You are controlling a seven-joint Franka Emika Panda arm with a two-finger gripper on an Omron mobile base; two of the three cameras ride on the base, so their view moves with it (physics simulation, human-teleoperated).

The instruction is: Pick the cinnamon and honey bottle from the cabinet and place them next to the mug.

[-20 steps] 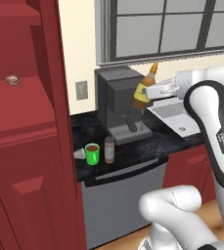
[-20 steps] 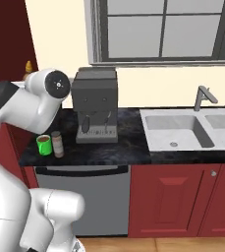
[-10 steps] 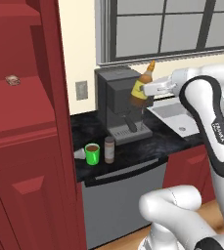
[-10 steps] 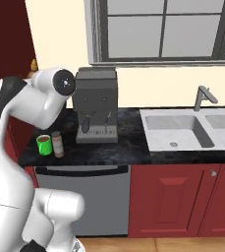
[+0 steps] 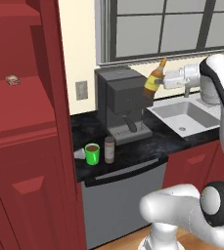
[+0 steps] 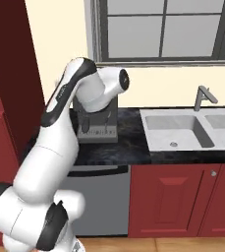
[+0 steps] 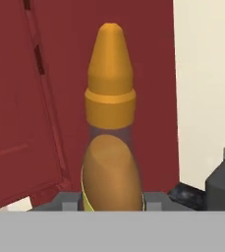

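The honey bottle (image 5: 152,84), amber with a yellow label and an orange nozzle, hangs tilted in the air beside the top right of the coffee machine. My gripper (image 5: 164,79) is shut on the bottle's side. In the hand view the honey bottle (image 7: 111,147) stands between my fingertips (image 7: 65,200), nozzle up, with the dark red cabinet (image 7: 45,98) behind it. The green mug (image 5: 92,154) sits on the black counter with the brown cinnamon (image 5: 109,149) jar just to its right. The cabinet (image 5: 25,146) rises to their left.
A dark coffee machine (image 5: 121,102) stands behind the mug and jar, also seen as the coffee machine (image 6: 98,127) behind my arm. The sink (image 5: 182,114) and faucet (image 6: 202,97) lie to the right. A small pinkish lump (image 5: 12,80) rests on the cabinet shelf.
The arm has swung its elbow across the right base view and now covers the mug and jar there. The held bottle has shifted slightly right, staying high beside the coffee machine.
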